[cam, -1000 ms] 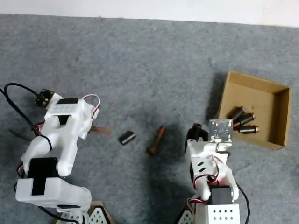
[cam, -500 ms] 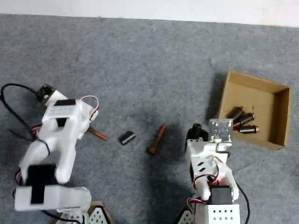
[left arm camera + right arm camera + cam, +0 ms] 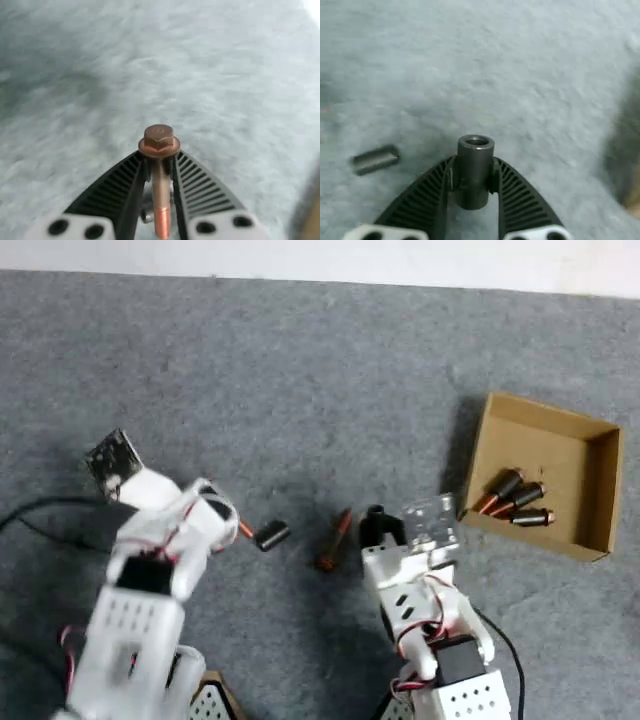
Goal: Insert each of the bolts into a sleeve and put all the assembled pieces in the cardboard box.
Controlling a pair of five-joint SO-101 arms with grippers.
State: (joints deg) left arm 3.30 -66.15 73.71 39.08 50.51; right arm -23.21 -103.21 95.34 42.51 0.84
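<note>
The left pincer [image 3: 159, 159] is closed to a narrow gap, and a copper bolt [image 3: 159, 142] is clamped between its ribbed jaws. The hexagonal head projects past the tips and the threaded shank runs back between them. The right pincer [image 3: 473, 167] is nearly closed too and is gripped round a black sleeve [image 3: 475, 150], whose open end projects past the tips.

Seen from above, a loose sleeve [image 3: 271, 535] is laid on its side on the grey carpet [image 3: 300, 390] just beyond the left pincer, with the tip of the clamped bolt just beside it. A loose bolt [image 3: 335, 538] is found between that sleeve and the right pincer, near the gripped sleeve but apart from it.

Farther off, on the right arm's outer side, the cardboard box [image 3: 600, 490] is set well apart from both pincers. Three assembled pieces [image 3: 515, 498] are laid side by side in it, towards the wall nearer the right arm.
</note>
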